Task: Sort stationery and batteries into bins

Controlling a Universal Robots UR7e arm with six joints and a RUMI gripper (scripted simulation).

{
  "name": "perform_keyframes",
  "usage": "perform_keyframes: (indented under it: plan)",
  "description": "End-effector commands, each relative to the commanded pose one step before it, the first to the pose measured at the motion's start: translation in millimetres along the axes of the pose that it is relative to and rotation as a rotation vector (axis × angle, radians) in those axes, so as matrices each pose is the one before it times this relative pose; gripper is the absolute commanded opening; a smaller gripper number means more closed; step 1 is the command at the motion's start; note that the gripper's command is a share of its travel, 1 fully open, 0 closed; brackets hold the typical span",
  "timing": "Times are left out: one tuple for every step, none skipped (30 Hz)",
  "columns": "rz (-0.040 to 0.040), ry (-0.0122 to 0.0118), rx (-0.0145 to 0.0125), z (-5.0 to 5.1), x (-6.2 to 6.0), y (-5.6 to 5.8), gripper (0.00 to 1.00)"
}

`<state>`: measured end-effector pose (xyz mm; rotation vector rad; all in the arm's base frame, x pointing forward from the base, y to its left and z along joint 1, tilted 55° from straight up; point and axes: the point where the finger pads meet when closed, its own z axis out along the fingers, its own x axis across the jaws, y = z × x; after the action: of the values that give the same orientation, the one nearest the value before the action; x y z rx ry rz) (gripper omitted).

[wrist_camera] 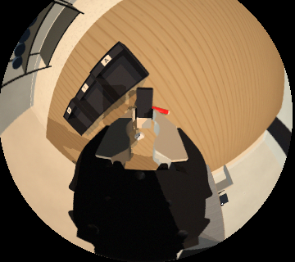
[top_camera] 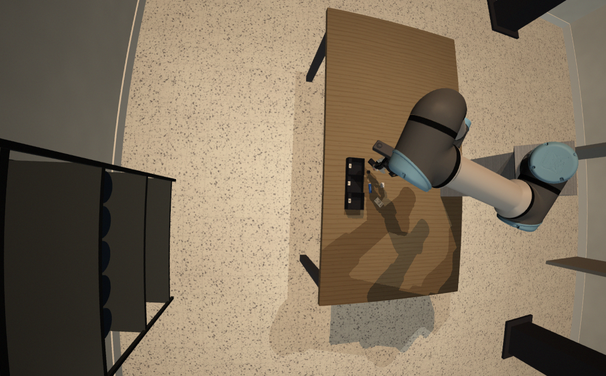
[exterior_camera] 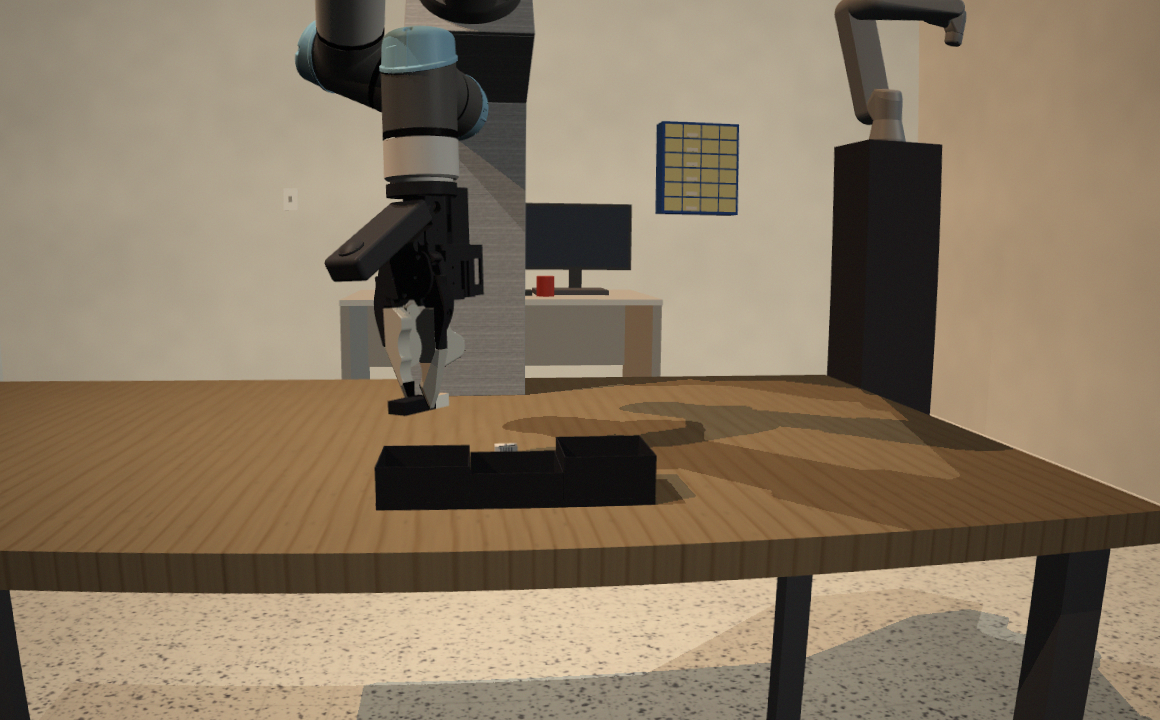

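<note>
My gripper (exterior_camera: 419,399) is shut on a small flat black block with a pale end (exterior_camera: 410,404) and holds it above the table, just behind the left end of the bin row. In the wrist view the block (wrist_camera: 144,99) sticks out past my fingertips. Three black open bins (exterior_camera: 514,472) stand joined in a row; from above they (top_camera: 354,183) lie just left of my gripper (top_camera: 374,164). In the wrist view the nearest bin (wrist_camera: 119,74) carries a label that reads A; the other two labels are too small to read.
A red item (wrist_camera: 162,110) lies on the table under my right finger. From above, a blue item (top_camera: 370,188), a small dark item (top_camera: 369,172) and a pale item (top_camera: 379,201) lie right of the bins. The arm's shadow covers the table's near half.
</note>
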<state>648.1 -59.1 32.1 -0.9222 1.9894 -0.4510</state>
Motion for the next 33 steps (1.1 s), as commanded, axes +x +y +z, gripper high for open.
perform_keyframes:
  plan:
    - [0.11384, 0.01386, 0.00587, 2.28, -21.69, -1.08, 0.00]
    - [0.06139, -0.00606, -0.00035, 0.12, -5.97, 1.02, 0.00]
    - [0.01637, -0.00298, -0.00036, 0.15, -5.87, 1.40, 0.00]
    - [0.01909, -0.00201, -0.00033, 0.19, -5.90, 1.47, 0.00]
    - [0.02160, -0.00121, -0.00031, 0.18, -5.81, 1.60, 0.00]
    - [0.02242, -0.00095, -0.00033, 0.18, -5.78, 1.73, 0.00]
    - [0.02249, -0.00106, -0.00039, 0.19, -5.74, 1.86, 0.00]
    - [0.02228, -0.00136, -0.00046, 0.20, -5.69, 1.99, 0.00]
    - [0.02200, -0.00173, -0.00053, 0.20, -5.65, 2.12, 0.00]
    - [0.02171, -0.00171, -0.00043, 0.22, -5.60, 2.24, 0.00]
    - [0.02149, -0.00157, -0.00028, 0.23, -5.56, 2.35, 0.00]
    - [0.02137, -0.00166, -0.00026, 0.24, -5.50, 2.47, 0.00]
    - [0.02133, -0.00162, -0.00022, 0.25, -5.45, 2.59, 0.00]
    - [0.02132, -0.00150, -0.00016, 0.26, -5.39, 2.71, 0.00]
    - [0.02133, -0.00132, -0.00009, 0.26, -5.33, 2.82, 0.00]
    - [0.02134, -0.00112, -0.00002, 0.27, -5.27, 2.93, 0.00]
    - [0.00000, 0.00000, 0.00000, 0.00, 0.00, 0.00, 0.00]
    - [0.00000, 0.00000, 0.00000, 0.00, 0.00, 0.00, 0.00]
    - [0.06147, -0.00264, 0.00027, 0.35, -6.69, 3.98, 0.00]
    - [0.01634, -0.00103, 0.00007, 0.06, -1.01, 0.71, 0.00]
    - [0.01898, 0.00018, 0.00058, 0.04, -0.64, 0.48, 0.00]
    - [0.02108, 0.00097, 0.00097, 0.02, -0.33, 0.28, 0.00]
    - [0.02163, 0.00127, 0.00117, 0.01, -0.06, 0.09, 0.00]
    - [0.02179, 0.00153, 0.00136, -0.01, 0.17, -0.08, 0.00]
    - [0.02194, 0.00184, 0.00159, -0.03, 0.43, -0.21, 0.00]
    - [0.02211, 0.00222, 0.00184, -0.02, 0.44, -0.34, 0.00]
    - [0.02229, 0.00256, 0.00210, -0.02, 0.52, -0.42, 0.00]
    - [0.02247, 0.00287, 0.00235, -0.02, 0.55, -0.47, 0.00]
    - [0.02263, 0.00312, 0.00257, -0.02, 0.53, -0.48, 0.00]
    - [0.02274, 0.00330, 0.00277, -0.02, 0.49, -0.47, 0.00]
    - [0.02282, 0.00342, 0.00295, -0.01, 0.43, -0.44, 0.00]
    - [0.02285, 0.00349, 0.00311, -0.01, 0.37, -0.40, 0.00]
    - [0.02285, 0.00352, 0.00327, 0.00, 0.30, -0.35, 0.00]
